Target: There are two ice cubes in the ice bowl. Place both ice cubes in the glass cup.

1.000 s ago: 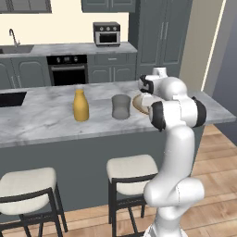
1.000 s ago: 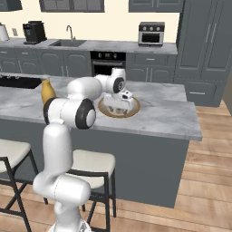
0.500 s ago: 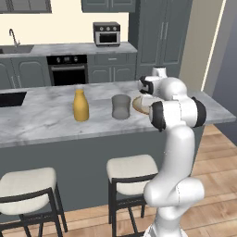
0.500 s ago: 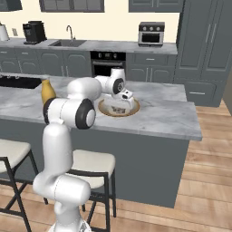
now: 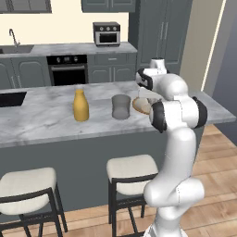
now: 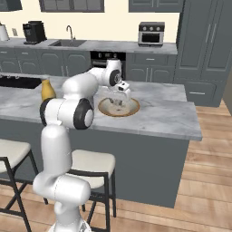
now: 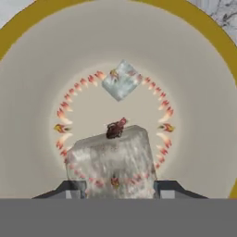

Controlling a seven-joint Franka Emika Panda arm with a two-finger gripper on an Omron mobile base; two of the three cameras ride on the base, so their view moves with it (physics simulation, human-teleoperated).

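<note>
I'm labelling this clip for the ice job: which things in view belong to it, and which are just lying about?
Belong to the job:
- ice cube between the fingertips
- second ice cube, loose in the bowl
- ice bowl
- glass cup
- gripper

Just lying about:
- yellow bottle
- toaster oven
- coffee machine
- stools

A home kitchen: grey cabinets, built-in oven, marble island with stools.

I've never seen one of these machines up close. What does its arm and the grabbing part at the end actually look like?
The arm is glossy white, built of rounded tube-like segments joined by dark round joint caps, rising from a bulbous white base. No loose cables show. Its gripper ends in two small dark fingers with pale grey inner pads.
</note>
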